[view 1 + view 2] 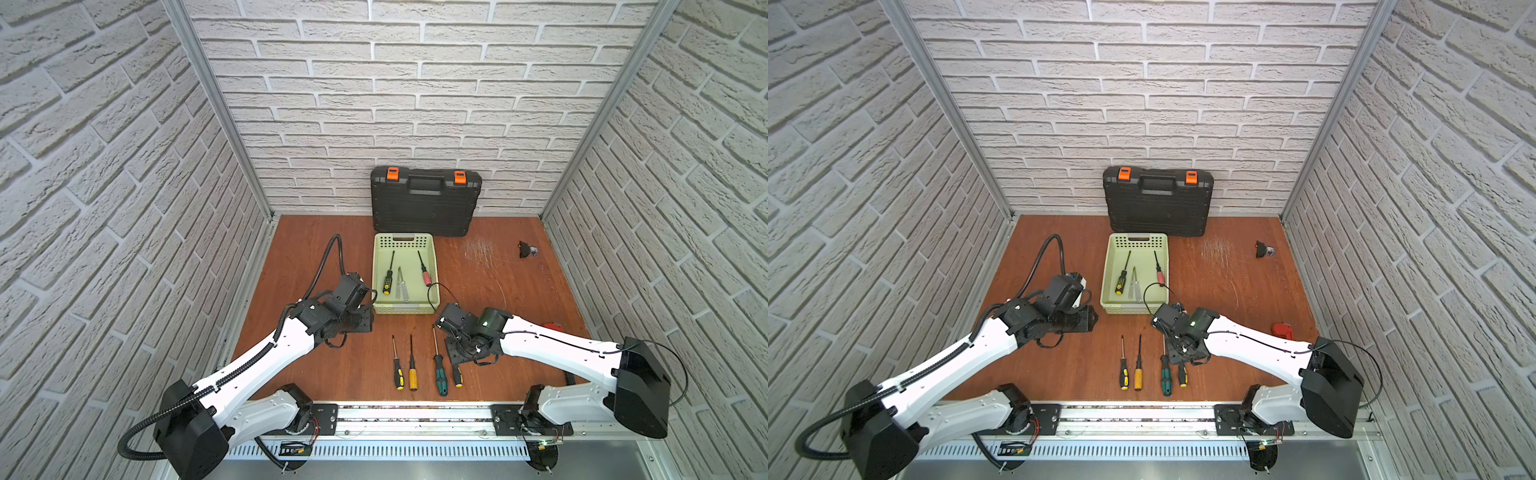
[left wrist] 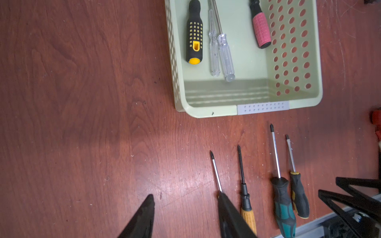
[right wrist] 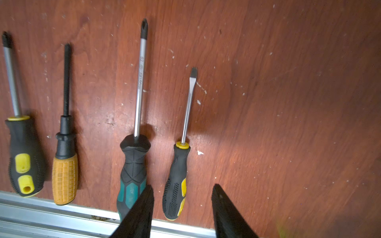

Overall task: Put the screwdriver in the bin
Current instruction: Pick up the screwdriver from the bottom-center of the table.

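The left gripper [image 2: 186, 196] hangs at 8 o'clock of the pale green rectangular plastic basket with perforated sides [image 1: 399, 308]. Its black fingers are spread apart, with only the red-brown wooden tabletop [image 2: 82, 103] between them. The basket sits mid-table, slot handle toward 12 o'clock, just in front of the black plastic toolcase with orange latches [image 1: 424, 208]. Inside it lie, left to right:
- a black screwdriver with yellow square studs [image 1: 388, 282]
- two clear-handled screwdrivers [image 1: 402, 286] resting against each other
- a pink-gripped screwdriver [image 1: 424, 276] near the 3 o'clock wall

At 6 o'clock of the basket four more lie in a row on the table, tips toward 12:
- a black-and-yellow Phillips screwdriver [image 3: 24, 156]
- an orange-handled screwdriver with a black shaft [image 3: 65, 177]
- a teal-and-black Phillips screwdriver [image 3: 134, 164]
- a small black-and-yellow flat-blade screwdriver [image 3: 178, 164]

The right gripper [image 3: 182, 186] hovers over that last one with its jaws apart and the handle showing between the fingers. Whether they touch it I cannot tell. A small black object [image 1: 527, 250] lies at 2 o'clock of the table and a red object [image 1: 553, 327] at 4 o'clock
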`<state>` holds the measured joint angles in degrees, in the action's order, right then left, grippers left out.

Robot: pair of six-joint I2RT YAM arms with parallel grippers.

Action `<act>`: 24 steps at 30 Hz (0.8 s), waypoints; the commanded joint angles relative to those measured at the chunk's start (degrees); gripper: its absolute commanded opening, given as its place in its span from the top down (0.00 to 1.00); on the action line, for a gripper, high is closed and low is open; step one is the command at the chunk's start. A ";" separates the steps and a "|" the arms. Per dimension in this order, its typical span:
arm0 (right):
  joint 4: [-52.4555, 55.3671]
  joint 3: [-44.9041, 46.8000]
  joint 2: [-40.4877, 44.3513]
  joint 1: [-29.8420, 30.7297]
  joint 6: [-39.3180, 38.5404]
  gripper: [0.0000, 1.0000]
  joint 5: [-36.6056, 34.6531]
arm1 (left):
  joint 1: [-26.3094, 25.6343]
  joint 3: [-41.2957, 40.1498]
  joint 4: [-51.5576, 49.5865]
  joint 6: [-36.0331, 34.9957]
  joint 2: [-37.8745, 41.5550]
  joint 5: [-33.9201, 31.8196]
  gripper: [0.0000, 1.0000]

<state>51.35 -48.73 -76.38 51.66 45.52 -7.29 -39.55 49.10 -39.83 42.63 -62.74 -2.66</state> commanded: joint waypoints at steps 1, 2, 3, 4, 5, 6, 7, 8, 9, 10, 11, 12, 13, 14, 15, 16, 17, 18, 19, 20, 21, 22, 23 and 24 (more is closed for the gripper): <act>-2.69 3.12 -1.72 1.77 3.69 0.56 2.68 | -0.15 -0.04 1.51 -0.62 -0.19 -1.97 0.49; -3.61 4.00 -2.17 2.54 4.43 0.56 3.14 | -0.09 -0.28 1.51 -0.54 -0.01 -2.15 0.49; -4.11 4.76 -2.49 3.19 5.02 0.56 3.24 | -0.11 -0.64 1.60 -0.45 0.01 -2.32 0.49; -4.68 5.45 -2.86 3.71 5.56 0.56 3.40 | -0.02 -1.12 1.73 -0.36 0.07 -2.43 0.49; -5.04 5.98 -3.14 4.02 5.87 0.56 3.51 | 0.06 -1.39 1.78 -0.15 0.14 -2.40 0.49; -5.32 6.26 -3.25 4.12 5.98 0.56 3.48 | 0.16 -1.55 1.73 -0.10 0.16 -2.40 0.49; -5.55 6.49 -3.35 4.16 6.07 0.56 3.34 | 0.26 -1.60 1.69 -0.03 0.25 -2.44 0.49; -5.85 6.66 -3.44 4.15 6.07 0.56 3.18 | 0.33 -1.70 1.60 0.07 0.32 -2.66 0.49; -6.18 6.78 -3.47 4.15 6.00 0.56 3.12 | 0.39 -1.68 1.60 0.08 0.38 -2.69 0.49; -6.49 6.77 -3.72 4.15 5.95 0.56 2.98 | 0.44 -1.81 1.60 0.17 0.42 -2.71 0.49; -6.96 6.85 -4.05 4.20 5.87 0.56 2.95 | 0.52 -1.82 1.68 0.21 0.34 -2.82 0.49; -7.29 6.95 -4.52 4.15 5.81 0.56 2.99 | 0.53 -1.81 1.60 0.17 0.27 -2.72 0.49; -7.83 7.08 -5.13 4.16 5.81 0.56 3.06 | 0.61 -1.73 1.52 0.17 0.08 -2.80 0.49; -8.38 7.22 -5.79 4.15 5.76 0.57 3.35 | 0.61 -1.59 1.34 0.17 -0.01 -2.80 0.49; -8.87 7.40 -6.22 4.15 5.81 0.57 3.63 | 0.70 -1.53 1.25 0.17 -0.10 -2.96 0.49; -9.44 7.78 -6.62 4.15 5.88 0.59 4.06 | 0.70 -1.46 1.16 0.08 0.02 -3.10 0.49; -10.05 8.01 -6.89 4.15 5.90 0.61 4.43 | 0.78 -1.39 1.01 0.08 0.02 -3.21 0.49; -10.50 8.27 -7.03 4.15 5.98 0.62 4.62 | 0.84 -1.37 0.91 0.00 0.03 -3.29 0.49; -10.73 8.45 -7.12 4.15 6.07 0.64 4.82 | 0.92 -1.28 0.82 0.00 0.08 -3.44 0.49; -10.96 8.67 -7.20 4.29 6.07 0.67 4.96 | 1.03 -1.28 0.66 -0.09 0.16 -3.63 0.49; -11.12 8.82 -7.20 4.21 6.16 0.69 5.05 | 1.18 -1.14 0.51 -0.16 0.16 -3.67 0.49; -11.18 8.96 -7.20 4.25 6.21 0.71 5.22 | 1.31 -1.06 0.39 -0.25 0.16 -3.72 0.49; -11.12 9.01 -7.20 4.30 6.25 0.73 5.33 | 1.57 -1.09 0.31 -0.35 0.16 -3.82 0.49; -10.87 9.02 -7.04 4.32 6.33 0.76 5.27 | 1.72 -1.03 0.20 -0.50 0.20 -3.84 0.49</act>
<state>41.93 -41.43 -83.02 55.64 50.83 -2.92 -38.50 47.92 -39.38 42.63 -62.94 -5.08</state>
